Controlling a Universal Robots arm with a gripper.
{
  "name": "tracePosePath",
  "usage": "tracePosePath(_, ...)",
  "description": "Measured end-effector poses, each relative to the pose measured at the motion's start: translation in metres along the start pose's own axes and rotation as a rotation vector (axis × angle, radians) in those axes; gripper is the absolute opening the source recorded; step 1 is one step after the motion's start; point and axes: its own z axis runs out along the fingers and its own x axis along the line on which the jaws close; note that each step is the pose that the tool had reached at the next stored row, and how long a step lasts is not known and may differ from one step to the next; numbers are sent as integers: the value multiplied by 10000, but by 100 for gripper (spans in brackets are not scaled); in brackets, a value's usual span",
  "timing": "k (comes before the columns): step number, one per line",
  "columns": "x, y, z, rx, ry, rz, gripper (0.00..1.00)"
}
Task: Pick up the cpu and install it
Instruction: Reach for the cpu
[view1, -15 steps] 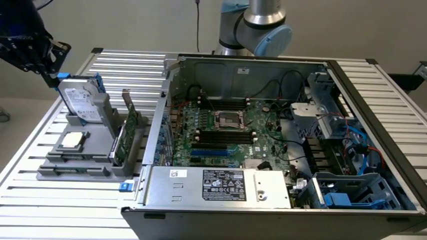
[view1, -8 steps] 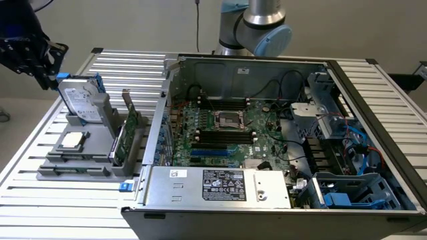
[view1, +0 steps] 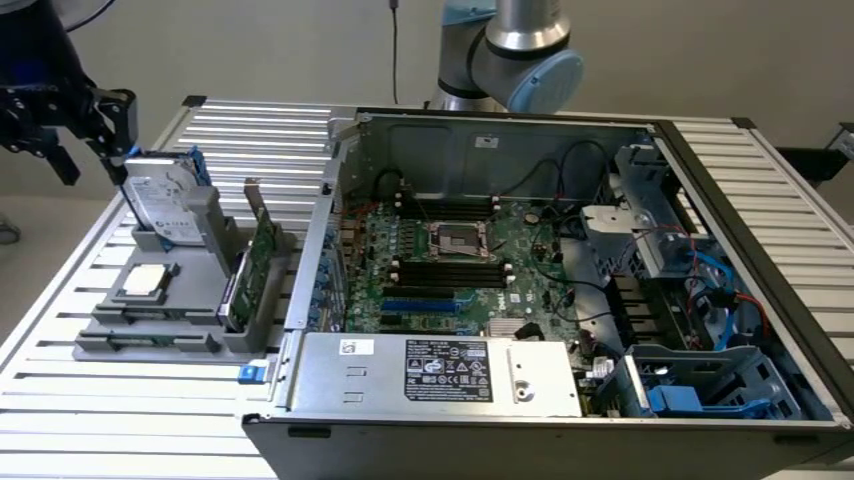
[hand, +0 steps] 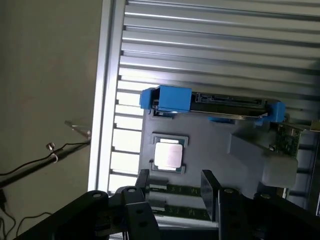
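At the exterior view's left the gripper hangs in the air over the far corner of the slatted table, pointing down and touching nothing. The wrist view shows the table's side rail just beside the work, with bare floor and a thin cable past it. It also shows the two fingers standing wide apart with nothing between them. Below the gripper sits a grey fixture, with bare slats around it toward the near edge. The cpu lies flat in a shallow square seat on this fixture, silver top up, and the air above it is free. In the wrist view the cpu lies between the fingertips and the hard drive, apart from both. That drive stands on edge in blue brackets, just behind the cpu and nearest the gripper. A green circuit card stands on edge further right, close against the outer wall of the open computer case. Inside the case, the socket sits in the middle of the board, hemmed by memory slots and loose black cables. A power supply runs along the case's near side, and a drive cage crowds the exterior view's right. The arm shows as a grey joint rising behind the case's back wall.
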Motion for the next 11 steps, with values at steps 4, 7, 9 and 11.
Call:
tracePosePath(4, 0, -31, 68, -2, 51, -49, 54)
tracePosePath(7, 1, -66, 119, -5, 96, -81, 54)
tracePosePath(9, 3, -97, 149, -9, 131, -92, 54)
tracePosePath(11, 5, -130, 173, -13, 178, -98, 54)
